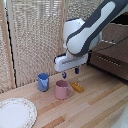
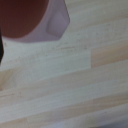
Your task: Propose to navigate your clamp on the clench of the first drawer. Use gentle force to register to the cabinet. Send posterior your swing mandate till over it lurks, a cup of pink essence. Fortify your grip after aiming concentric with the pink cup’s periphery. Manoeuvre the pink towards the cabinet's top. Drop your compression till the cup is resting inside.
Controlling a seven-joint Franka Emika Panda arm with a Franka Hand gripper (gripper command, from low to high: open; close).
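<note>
While the clamp point(image 1: 70, 73) hangs above the wooden table point(image 1: 100, 107), its two dark-blue fingers point(image 1: 64, 75) stand fully apart and hold nothing. Going from the exterior view's left: a patterned plate point(image 1: 16, 113) lies well off to that side of the fingers; a blue cup point(image 1: 43, 81) stands near them, lower down; the pink cup point(image 1: 62, 89) sits upright almost directly beneath the fingertips, not touched; a small orange thing point(image 1: 77, 87) lies just beside it, under the fingers' other side; the cabinet point(image 1: 111, 54) stands well apart, at the exterior view's right. The wrist view shows the pink cup point(image 2: 35, 20) close, blurred. The step in hand looks like centring over the rim: best to settle straight down, one finger inside the wall, one outside, before squeezing gently.
</note>
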